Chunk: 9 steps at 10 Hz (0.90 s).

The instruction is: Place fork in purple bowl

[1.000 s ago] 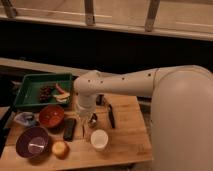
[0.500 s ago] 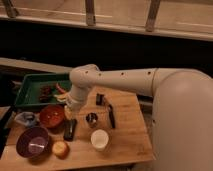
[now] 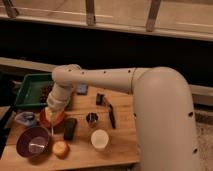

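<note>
pincer [image 3: 52, 119] hangs low over the left of the wooden surface [image 3: 125, 142], above the red bowl [image 3: 46, 120], clenched on the fork [image 3: 51, 128]; thin silvery shaft hangs down from it, tip just beside the purple bowl [image 3: 33, 141] rim, not inside it. white cup [image 3: 99, 139] and orange fruit [image 3: 60, 148] sit near the front edge, dark-handled knife [image 3: 111, 115] right of the metal cup [image 3: 91, 119], green tray [image 3: 30, 90] at back left.
</note>
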Tool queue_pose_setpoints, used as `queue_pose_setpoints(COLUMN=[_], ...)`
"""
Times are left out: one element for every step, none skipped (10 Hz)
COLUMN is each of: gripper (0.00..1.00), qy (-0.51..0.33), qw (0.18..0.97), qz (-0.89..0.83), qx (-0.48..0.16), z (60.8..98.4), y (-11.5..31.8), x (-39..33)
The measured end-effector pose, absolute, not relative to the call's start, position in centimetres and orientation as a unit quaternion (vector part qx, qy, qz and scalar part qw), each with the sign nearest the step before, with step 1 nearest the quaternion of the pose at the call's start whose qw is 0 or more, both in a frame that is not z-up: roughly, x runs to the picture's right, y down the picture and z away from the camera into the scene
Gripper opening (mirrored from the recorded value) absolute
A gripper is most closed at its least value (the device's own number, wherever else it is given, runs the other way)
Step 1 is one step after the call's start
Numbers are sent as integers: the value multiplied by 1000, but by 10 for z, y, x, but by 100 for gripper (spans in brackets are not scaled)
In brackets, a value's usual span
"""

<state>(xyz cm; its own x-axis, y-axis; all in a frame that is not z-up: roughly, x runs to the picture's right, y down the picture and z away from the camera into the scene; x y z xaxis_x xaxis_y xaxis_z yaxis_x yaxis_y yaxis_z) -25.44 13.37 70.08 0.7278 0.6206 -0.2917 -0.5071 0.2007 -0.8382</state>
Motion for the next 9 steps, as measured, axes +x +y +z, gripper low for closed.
queue_pose_setpoints(gripper=[0,0,0,0,0,0,0,0,0], qy=[-54,-54,-55,-54,-52,-47,-44,-41,-41], qw=[773,773,773,773,770,769,768,767,766], qz=[366,366,365,365,366,362,357,351,345], qx=[-516,-516,-516,-516,-519,-525,-530,-536,-541], z=[701,701,701,701,702,704,708,712,714], y=[133,133,133,134,134,142,151,161,167], x=[-252,-252,-254,-254,-252,-253,-257,-264,-271])
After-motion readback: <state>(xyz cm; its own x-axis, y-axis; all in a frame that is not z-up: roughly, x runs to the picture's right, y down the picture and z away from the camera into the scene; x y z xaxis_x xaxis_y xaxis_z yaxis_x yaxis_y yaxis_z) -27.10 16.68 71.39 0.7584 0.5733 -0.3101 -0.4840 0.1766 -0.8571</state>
